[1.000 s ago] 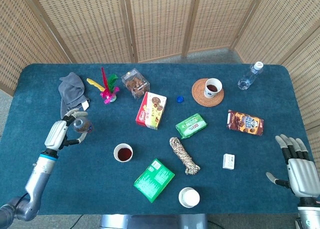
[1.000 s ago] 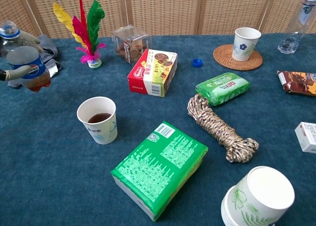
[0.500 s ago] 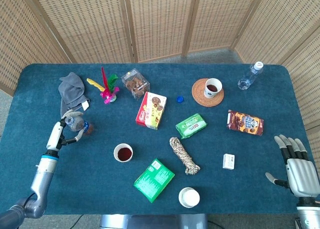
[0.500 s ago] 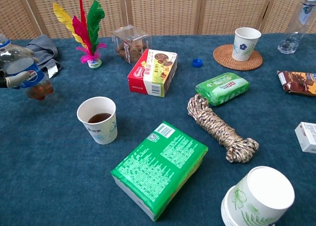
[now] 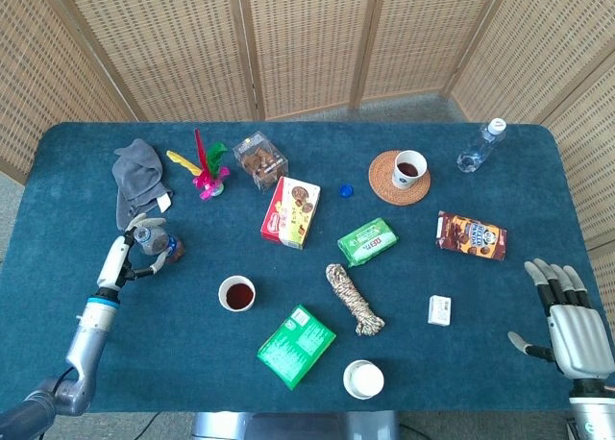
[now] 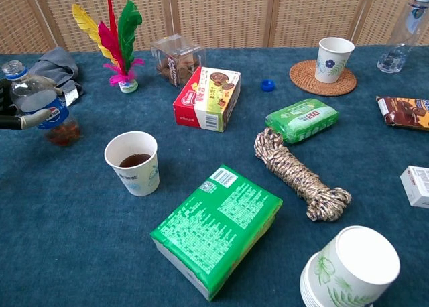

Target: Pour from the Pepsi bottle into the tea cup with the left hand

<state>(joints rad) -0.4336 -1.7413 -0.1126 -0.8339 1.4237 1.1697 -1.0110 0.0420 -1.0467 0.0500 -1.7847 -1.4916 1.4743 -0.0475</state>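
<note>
Chest view, Pepsi bottle [image 6: 45, 106] uncapped, nearly empty

The blue-carpeted surface [image 5: 144, 344] is strewn with a grey cloth [image 5: 136, 176], feather shuttlecock [image 6: 118, 35], biscuit box [image 6: 208, 98], rope coil [image 6: 299, 173], green packet [image 6: 216, 228], stacked cups [image 6: 348, 267] and tea cup [image 6: 134, 162]. The Pepsi bottle [image 6: 44, 106] is held in the left robot hand.

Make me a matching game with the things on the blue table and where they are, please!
Things:
1. Pepsi bottle
2. flower cup
3. rope
4. blue cap

Places:
A. on the round woven coaster
B. lying alone on the blue table
C. in the left robot hand
D. beside the green packet

Pairs: 1-C, 2-A, 3-D, 4-B
</note>
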